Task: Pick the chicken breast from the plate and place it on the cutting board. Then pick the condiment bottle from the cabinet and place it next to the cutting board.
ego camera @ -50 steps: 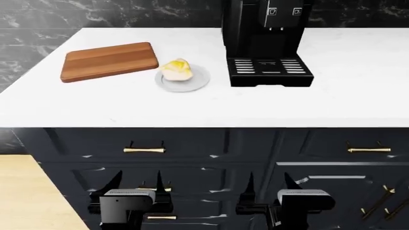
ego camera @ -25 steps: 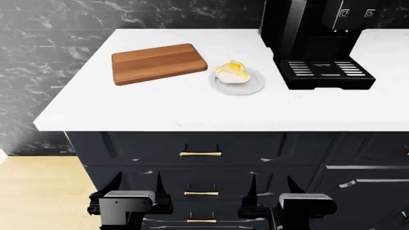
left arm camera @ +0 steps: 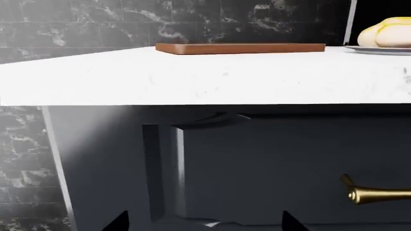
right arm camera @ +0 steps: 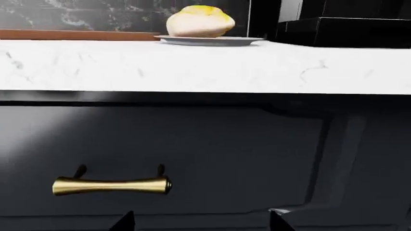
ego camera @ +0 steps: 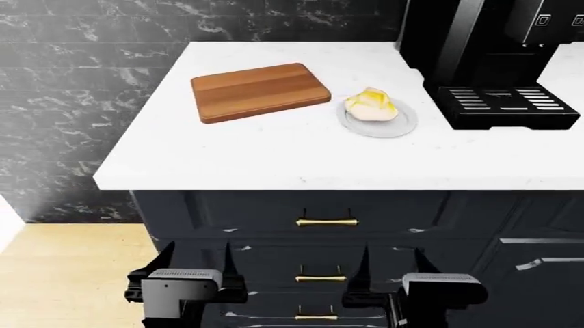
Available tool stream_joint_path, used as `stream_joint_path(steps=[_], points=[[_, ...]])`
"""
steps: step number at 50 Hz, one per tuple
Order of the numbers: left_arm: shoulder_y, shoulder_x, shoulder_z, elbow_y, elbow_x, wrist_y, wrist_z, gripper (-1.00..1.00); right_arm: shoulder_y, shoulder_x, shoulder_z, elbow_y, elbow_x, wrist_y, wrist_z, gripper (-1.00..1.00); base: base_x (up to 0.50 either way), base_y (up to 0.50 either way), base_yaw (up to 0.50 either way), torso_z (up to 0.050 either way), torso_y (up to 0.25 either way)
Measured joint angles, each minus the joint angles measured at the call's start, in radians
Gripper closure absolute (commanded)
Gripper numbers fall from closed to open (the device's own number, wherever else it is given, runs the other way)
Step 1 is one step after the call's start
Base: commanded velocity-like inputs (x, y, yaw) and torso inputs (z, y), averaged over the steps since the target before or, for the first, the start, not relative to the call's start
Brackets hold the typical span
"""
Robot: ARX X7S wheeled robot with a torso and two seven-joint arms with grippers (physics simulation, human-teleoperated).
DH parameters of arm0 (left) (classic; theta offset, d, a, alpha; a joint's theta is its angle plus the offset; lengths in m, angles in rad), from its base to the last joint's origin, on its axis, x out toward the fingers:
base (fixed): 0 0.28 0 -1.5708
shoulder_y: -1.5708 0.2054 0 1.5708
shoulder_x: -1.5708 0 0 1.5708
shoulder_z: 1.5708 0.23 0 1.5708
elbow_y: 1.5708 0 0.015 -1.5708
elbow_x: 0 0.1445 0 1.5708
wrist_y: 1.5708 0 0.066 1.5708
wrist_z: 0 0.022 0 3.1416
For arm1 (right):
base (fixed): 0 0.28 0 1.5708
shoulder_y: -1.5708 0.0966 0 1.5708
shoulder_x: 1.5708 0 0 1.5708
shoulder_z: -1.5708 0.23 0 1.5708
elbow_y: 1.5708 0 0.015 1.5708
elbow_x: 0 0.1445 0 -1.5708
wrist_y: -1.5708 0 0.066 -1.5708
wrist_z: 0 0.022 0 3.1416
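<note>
The chicken breast (ego camera: 373, 104), pale cream with a yellow patch, lies on the small grey-white plate (ego camera: 399, 127) on the white counter. It also shows in the right wrist view (right arm camera: 200, 21) on the plate (right arm camera: 209, 41). The reddish-brown cutting board (ego camera: 259, 91) lies just left of the plate; the left wrist view shows its edge (left arm camera: 240, 48). My left gripper (ego camera: 194, 260) and right gripper (ego camera: 392, 261) are both open and empty, low in front of the dark drawers, well below the counter. The condiment bottle is out of view.
A black coffee machine (ego camera: 493, 55) stands on the counter right of the plate. Dark drawer fronts with brass handles (ego camera: 326, 222) face me below the counter (ego camera: 273, 157). The counter ends at the left, with wood floor (ego camera: 64, 273) and black marble wall beyond.
The view has shifted left: the board, plate and coffee machine have moved right in the head view. The grippers keep their place in the view and stay open.
</note>
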Motion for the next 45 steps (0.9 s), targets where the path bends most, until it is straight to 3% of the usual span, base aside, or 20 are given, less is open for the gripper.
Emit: stream_joint_path(steps=[7,16,23,28,33,45], points=[[-0.055,-0.059,0.015,0.130,-0.038,-0.122,0.048,-1.00,0.057,0.044,0.016,-0.202,0.106,0.261,-0.012,-1.00,0.00,0.00,0.00,0.000,0.000],[-0.261,-0.186,0.018,0.320,-0.156,-0.365,0.179,-1.00,0.319,0.116,0.128,-0.500,0.362,0.809,0.004,-1.00,0.00,0.00,0.00,0.000,0.000],[-0.520,-0.277,0.030,0.344,-0.236,-0.533,0.303,-1.00,0.650,0.226,0.238,-0.503,0.856,1.163,0.279,-1.00,0.00,0.00,0.00,0.000,0.000],[-0.687,-0.329,0.046,0.326,-0.269,-0.627,0.376,-1.00,0.856,0.319,0.227,-0.427,1.211,1.279,0.504,-1.00,0.00,0.00,0.00,0.000,0.000],[-0.817,-0.370,0.057,0.304,-0.293,-0.706,0.427,-1.00,1.013,0.384,0.193,-0.360,1.435,1.347,0.647,-1.00,0.36,0.00,0.00,0.000,0.000],[-1.027,-0.426,0.088,0.219,-0.293,-0.796,0.495,-1.00,1.301,0.437,0.084,-0.215,1.535,1.444,0.671,-1.00,0.47,0.00,0.00,0.000,0.000]])
